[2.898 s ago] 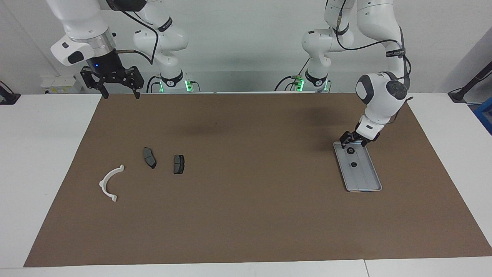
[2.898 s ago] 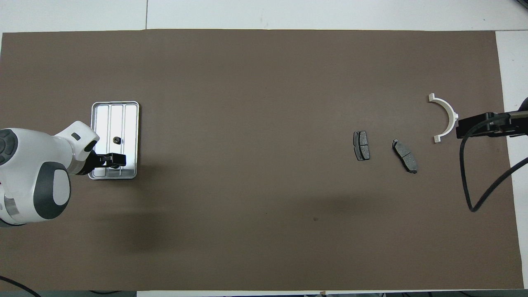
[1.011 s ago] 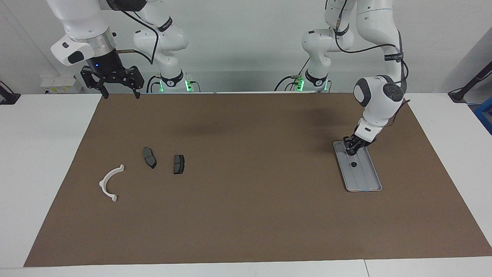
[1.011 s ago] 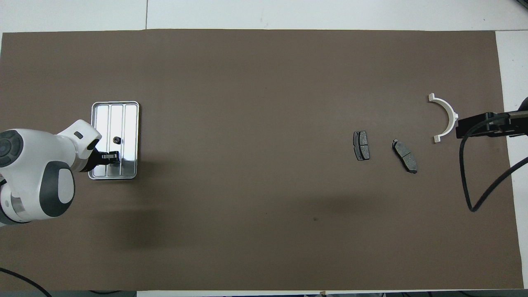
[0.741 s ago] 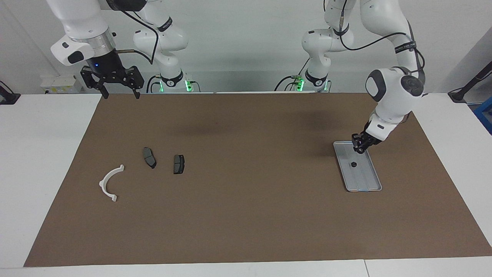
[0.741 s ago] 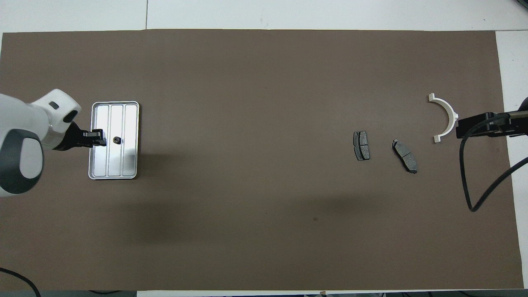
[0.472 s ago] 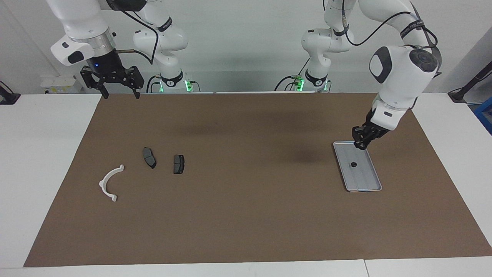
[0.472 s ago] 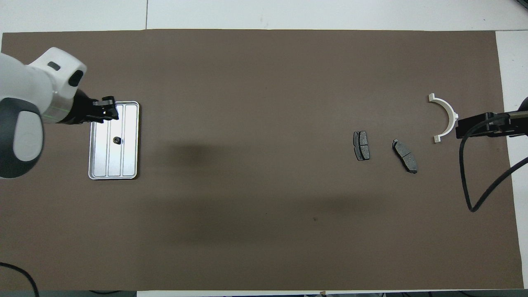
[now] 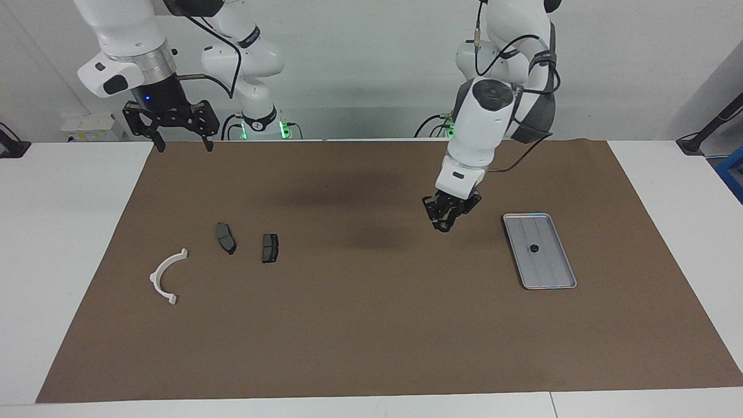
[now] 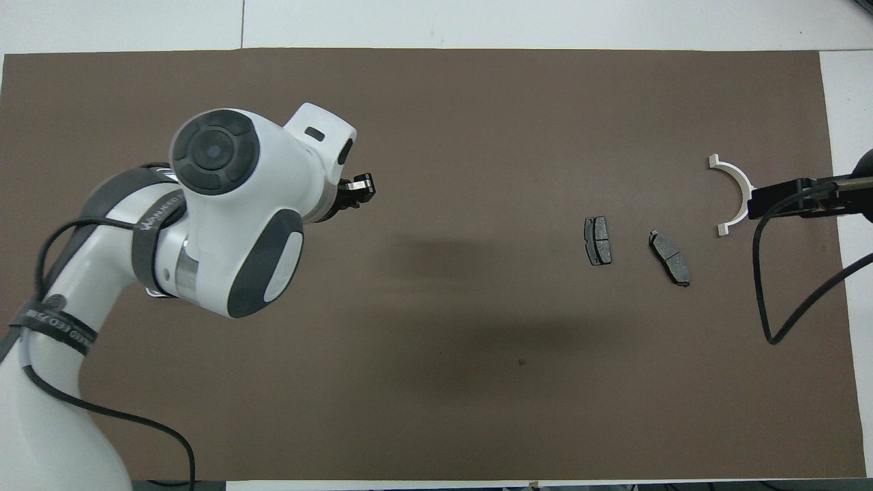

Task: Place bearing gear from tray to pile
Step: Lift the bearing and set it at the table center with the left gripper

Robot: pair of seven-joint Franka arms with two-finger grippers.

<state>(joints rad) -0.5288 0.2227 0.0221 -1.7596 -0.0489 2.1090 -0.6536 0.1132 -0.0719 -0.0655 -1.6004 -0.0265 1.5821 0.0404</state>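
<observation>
Nearly closed, the left arm's black two-finger gripper hangs in the air over bare brown mat, between the flat ribbed silver metal tray and the pile; its fingertips seem pinched on something small and dark, which I take to be a bearing gear, though I cannot make the part out. From there the pile lies toward the right arm's end of the table: two dark grey brake pads side by side, then the white curved plastic half-ring bracket farther along. So the carry looks like a long sideways run along the table. One small dark bearing gear sits in the tray. Over by its own base the right arm's gripper waits with fingers spread wide and holding nothing.
</observation>
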